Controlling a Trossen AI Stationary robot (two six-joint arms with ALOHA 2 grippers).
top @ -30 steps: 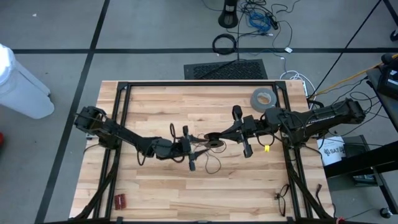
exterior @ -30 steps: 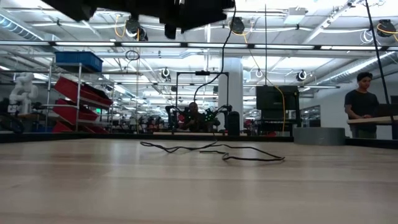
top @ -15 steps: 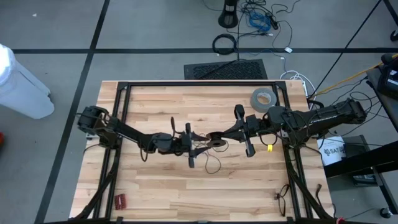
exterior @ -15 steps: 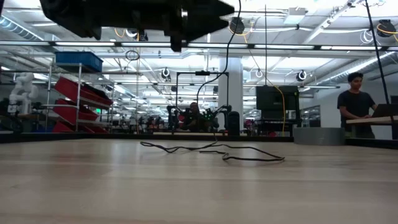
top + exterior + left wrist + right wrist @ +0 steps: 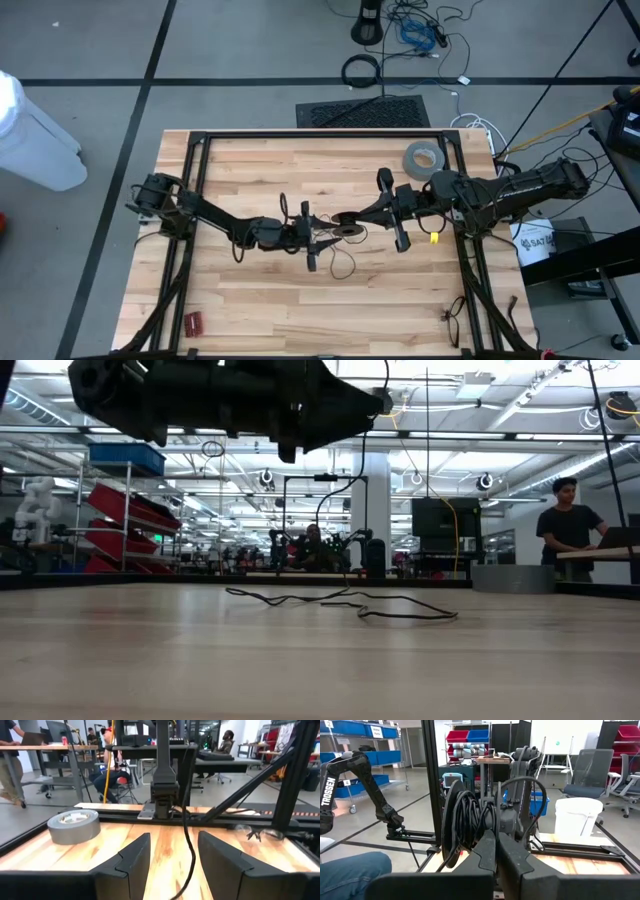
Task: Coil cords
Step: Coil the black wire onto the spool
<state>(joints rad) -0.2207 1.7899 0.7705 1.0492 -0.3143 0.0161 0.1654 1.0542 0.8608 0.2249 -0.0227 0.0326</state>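
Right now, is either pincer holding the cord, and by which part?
The right pincer looks shut on the thin black cord, pinching the coiled bundle between its fingers. The left pincer stands open, the strand passing between its fingers.

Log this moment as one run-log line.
left gripper: open, cord passing between fingers | right gripper: shut on coiled cord | cord tail: loose on table

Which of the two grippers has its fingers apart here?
The left gripper, near the table's middle: its two fingers stand apart with a black cord running between them. The right gripper facing it has its fingers pressed together.
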